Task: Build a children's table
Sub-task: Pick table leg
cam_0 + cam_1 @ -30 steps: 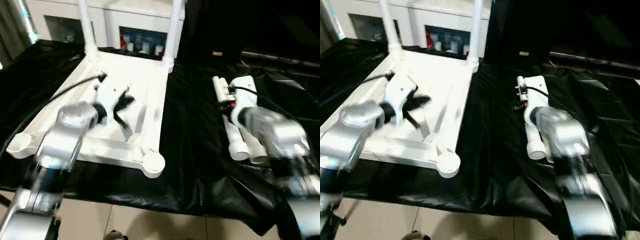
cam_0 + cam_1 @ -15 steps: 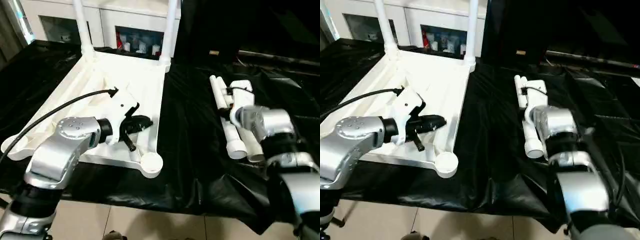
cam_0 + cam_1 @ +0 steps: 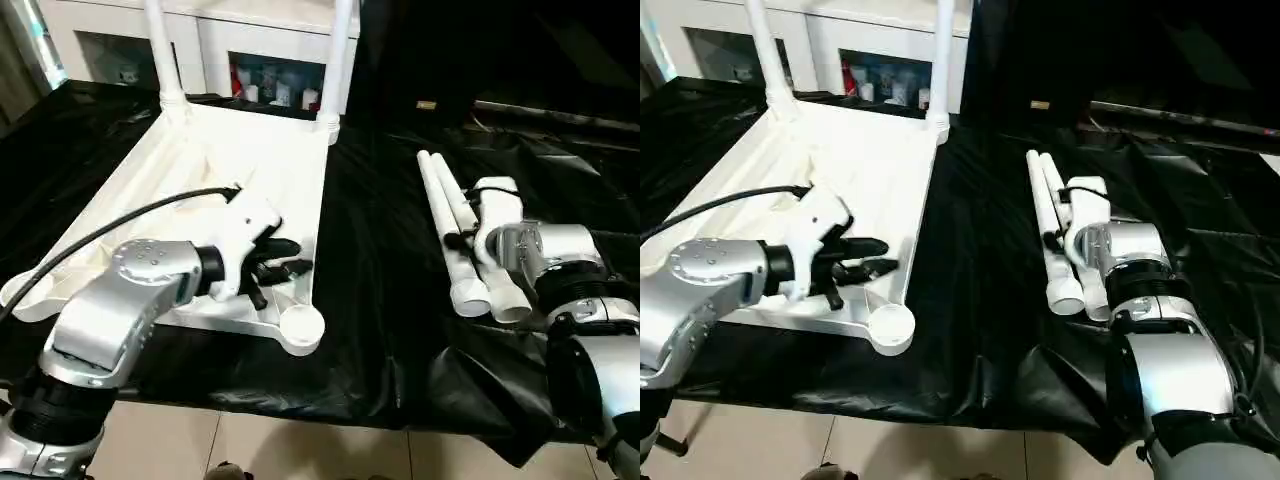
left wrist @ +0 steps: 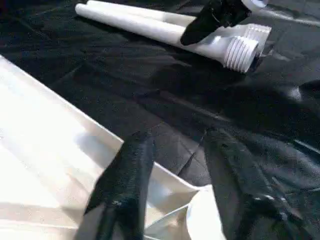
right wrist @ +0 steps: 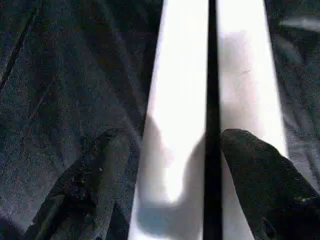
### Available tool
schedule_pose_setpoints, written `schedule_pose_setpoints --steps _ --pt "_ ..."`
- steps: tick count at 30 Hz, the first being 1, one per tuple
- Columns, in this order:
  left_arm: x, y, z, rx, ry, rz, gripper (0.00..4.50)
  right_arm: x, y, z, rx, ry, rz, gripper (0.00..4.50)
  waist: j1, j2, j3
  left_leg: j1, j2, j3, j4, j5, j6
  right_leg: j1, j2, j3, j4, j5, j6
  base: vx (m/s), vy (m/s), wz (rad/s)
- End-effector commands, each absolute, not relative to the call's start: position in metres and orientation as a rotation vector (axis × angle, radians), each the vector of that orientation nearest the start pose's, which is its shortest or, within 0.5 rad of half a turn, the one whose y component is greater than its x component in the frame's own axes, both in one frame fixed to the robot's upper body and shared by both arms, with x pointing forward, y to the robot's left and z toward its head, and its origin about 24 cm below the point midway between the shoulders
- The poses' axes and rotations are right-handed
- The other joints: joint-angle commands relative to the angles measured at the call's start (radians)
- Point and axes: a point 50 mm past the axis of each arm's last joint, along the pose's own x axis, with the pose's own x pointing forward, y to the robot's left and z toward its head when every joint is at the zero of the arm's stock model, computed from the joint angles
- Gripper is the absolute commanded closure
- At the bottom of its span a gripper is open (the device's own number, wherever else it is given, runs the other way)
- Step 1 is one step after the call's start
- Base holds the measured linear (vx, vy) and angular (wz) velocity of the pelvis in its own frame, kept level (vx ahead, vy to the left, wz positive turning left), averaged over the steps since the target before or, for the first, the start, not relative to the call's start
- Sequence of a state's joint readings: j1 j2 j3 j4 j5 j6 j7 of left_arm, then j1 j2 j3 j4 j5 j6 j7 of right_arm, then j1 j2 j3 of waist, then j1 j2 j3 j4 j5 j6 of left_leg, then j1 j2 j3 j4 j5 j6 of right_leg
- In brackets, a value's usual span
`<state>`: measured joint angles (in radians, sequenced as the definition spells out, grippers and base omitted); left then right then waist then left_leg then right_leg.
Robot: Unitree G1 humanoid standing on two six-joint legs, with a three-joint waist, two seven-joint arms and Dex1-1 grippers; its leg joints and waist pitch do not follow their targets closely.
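Black cloth [image 3: 380, 300] covers the work table, and behind it stands a white cabinet [image 3: 270, 40] with small things on its shelves that I cannot make out. On my left the white tabletop [image 3: 200, 170] lies upside down with its ribbed side up, its long way running away from me. Two legs [image 3: 338, 55] stand up in its far corners, and their tops are cut off. My left gripper [image 3: 285, 272] hangs over the near right edge by the empty corner socket [image 3: 300, 325], fingers apart and holding nothing. On my right two loose legs [image 3: 455, 225] lie side by side on the cloth, pointing away from me, touching each other. My right gripper [image 5: 172, 175] sits low over them with one finger [image 5: 90, 175] on each side, partly open, and my wrist hides part of them.
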<state>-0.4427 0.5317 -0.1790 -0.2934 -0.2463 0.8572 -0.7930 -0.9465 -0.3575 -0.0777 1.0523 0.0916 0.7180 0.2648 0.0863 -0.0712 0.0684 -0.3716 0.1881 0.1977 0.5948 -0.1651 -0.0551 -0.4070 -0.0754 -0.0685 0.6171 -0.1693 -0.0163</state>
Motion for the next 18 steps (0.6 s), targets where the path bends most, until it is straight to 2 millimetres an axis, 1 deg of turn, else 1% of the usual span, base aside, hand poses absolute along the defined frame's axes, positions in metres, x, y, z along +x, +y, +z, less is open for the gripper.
schedule_pose_setpoints --steps 1,4,7,9,15,16,18 --pt "0.279 0.134 0.142 0.329 0.346 -0.974 2.51 0.376 -0.214 0.073 0.020 0.811 0.084 1.20 -0.002 0.008 -0.076 0.015 0.035 -0.018 -0.061 -0.215 -0.063 0.044 -0.060 0.047 -0.061 -0.232 -0.158 0.000 0.000 0.00" --pt "0.279 0.134 0.143 0.331 0.344 -0.975 2.51 0.374 -0.211 0.070 0.035 0.835 0.108 1.20 -0.002 0.009 -0.077 0.015 0.036 -0.018 -0.060 -0.219 -0.064 0.044 -0.060 0.046 -0.061 -0.230 -0.163 0.000 0.000 0.00" --pt "0.278 0.133 0.143 0.329 0.343 -0.982 2.51 0.372 -0.210 0.067 0.041 0.861 0.117 1.20 -0.002 0.007 -0.075 0.015 0.036 -0.018 -0.061 -0.226 -0.063 0.044 -0.061 0.047 -0.063 -0.246 -0.164 0.000 0.000 0.00" --pt "0.278 0.132 0.143 0.329 0.340 -0.986 2.51 0.371 -0.209 0.064 0.060 0.876 0.130 1.20 -0.001 0.008 -0.075 0.015 0.037 -0.019 -0.061 -0.223 -0.065 0.043 -0.062 0.047 -0.062 -0.244 -0.165 0.000 0.000 0.00" --pt "0.278 0.132 0.145 0.336 0.331 -0.985 2.51 0.372 -0.202 0.063 0.090 0.882 0.156 1.20 -0.001 0.009 -0.076 0.015 0.037 -0.020 -0.061 -0.220 -0.067 0.044 -0.064 0.046 -0.060 -0.241 -0.169 0.000 0.000 0.00" --pt "0.278 0.132 0.146 0.336 0.330 -0.986 2.44 0.371 -0.200 0.062 0.104 0.885 0.158 1.47 0.000 0.009 -0.076 0.015 0.037 -0.019 -0.061 -0.224 -0.068 0.043 -0.064 0.047 -0.060 -0.242 -0.170 0.000 0.000 0.00" --pt "0.278 0.131 0.146 0.337 0.327 -0.990 2.44 0.371 -0.199 0.059 0.119 0.893 0.155 1.53 0.000 0.010 -0.075 0.016 0.037 -0.020 -0.061 -0.236 -0.070 0.042 -0.064 0.047 -0.061 -0.254 -0.170 0.000 0.000 0.00"
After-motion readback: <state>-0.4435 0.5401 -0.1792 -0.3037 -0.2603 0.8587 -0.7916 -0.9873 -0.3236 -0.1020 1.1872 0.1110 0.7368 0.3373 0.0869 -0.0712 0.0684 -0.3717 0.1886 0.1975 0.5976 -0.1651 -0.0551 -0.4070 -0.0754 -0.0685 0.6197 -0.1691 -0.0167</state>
